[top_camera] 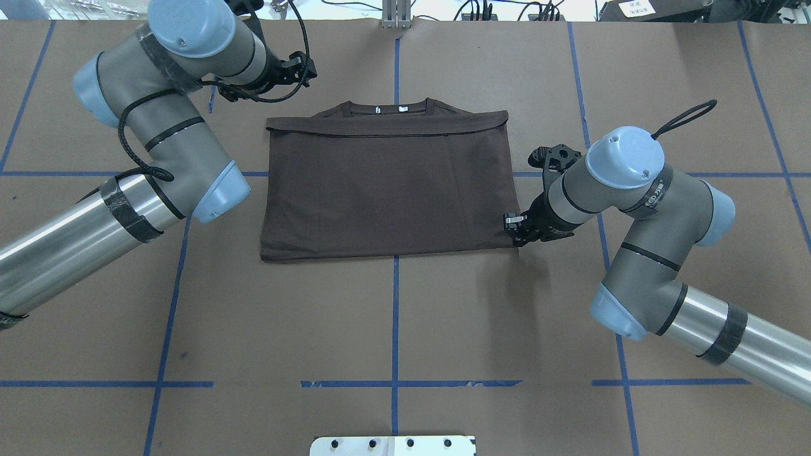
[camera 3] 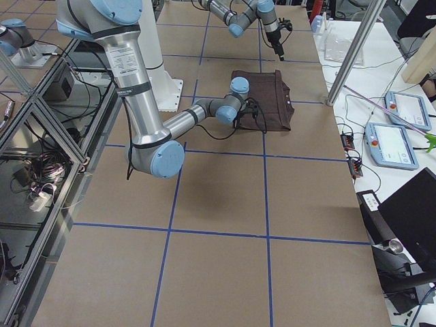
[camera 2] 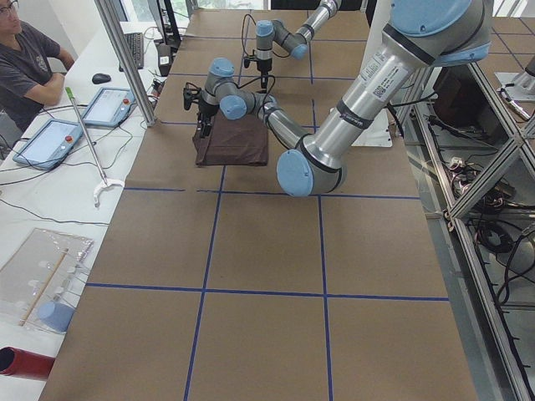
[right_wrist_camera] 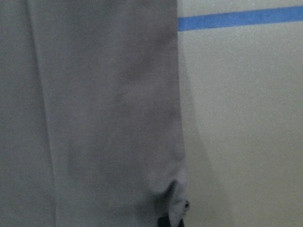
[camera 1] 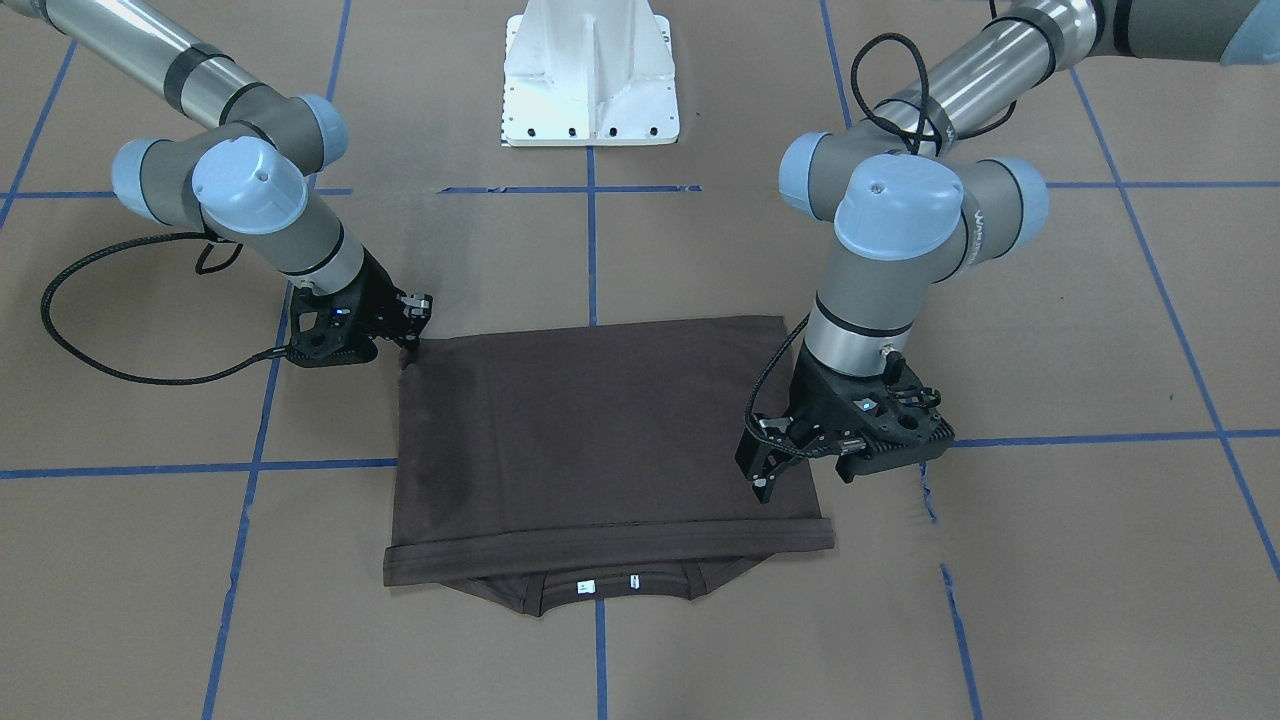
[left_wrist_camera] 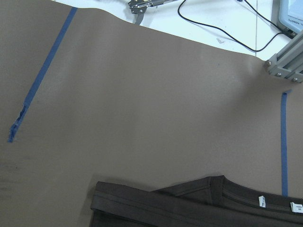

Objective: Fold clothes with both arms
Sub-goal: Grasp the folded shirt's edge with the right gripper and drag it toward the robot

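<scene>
- the worktop [top_camera: 507,316], covered in brown paper and crossed by blue tape lines [top_camera: 395,304];
- a white pedestal base [camera 1: 590,75] standing on it;
- a person in a grey shirt [camera 2: 25,58] at a white side desk [camera 2: 33,188];
- on that desk, a tablet [camera 2: 109,107], a second tablet [camera 2: 46,142], a keyboard [camera 2: 134,48] and a mouse [camera 2: 101,78]

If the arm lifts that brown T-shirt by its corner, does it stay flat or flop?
Probably flops: the T-shirt lies folded in thin layers, and its corner puckers at the right gripper. Likely light, being thin cloth. Pushed, it would probably bunch, not slide.
</scene>
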